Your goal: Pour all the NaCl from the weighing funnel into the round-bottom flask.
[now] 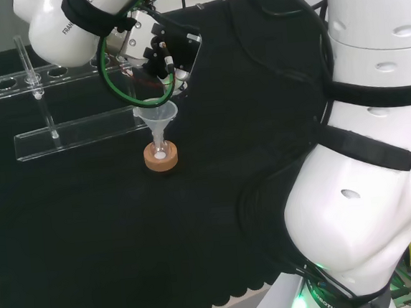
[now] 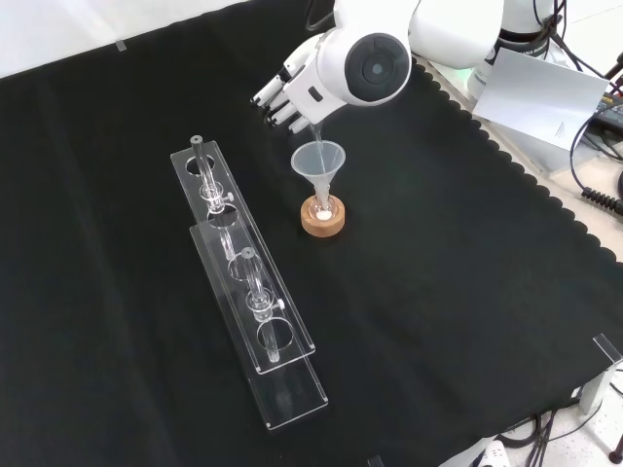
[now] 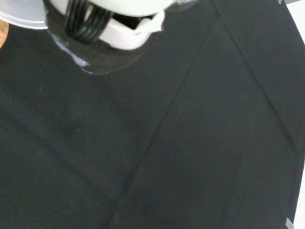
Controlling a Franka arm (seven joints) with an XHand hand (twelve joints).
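A small round-bottom flask (image 1: 161, 152) stands in a cork ring (image 1: 162, 160) mid-cloth, with a clear plastic funnel (image 1: 157, 116) in its neck. White powder lies in the flask's bottom (image 2: 318, 212). My hand (image 1: 159, 51) hovers just above the funnel, fingers (image 2: 280, 95) curled. A clear glass piece, the weighing funnel (image 2: 314, 126), slants down from the hand to the funnel's mouth (image 2: 318, 156). It is faint, and I cannot tell what it holds. In the wrist view a glassy edge (image 3: 71, 53) lies close under the palm (image 3: 119, 28).
A long clear two-tier rack with two posts stands left of the flask in the front view, and beyond it in the head view (image 1: 74, 131). The arm's white links (image 1: 378, 146) stand at the head view's right. A grey sheet (image 2: 545, 97) lies at the cloth's far corner.
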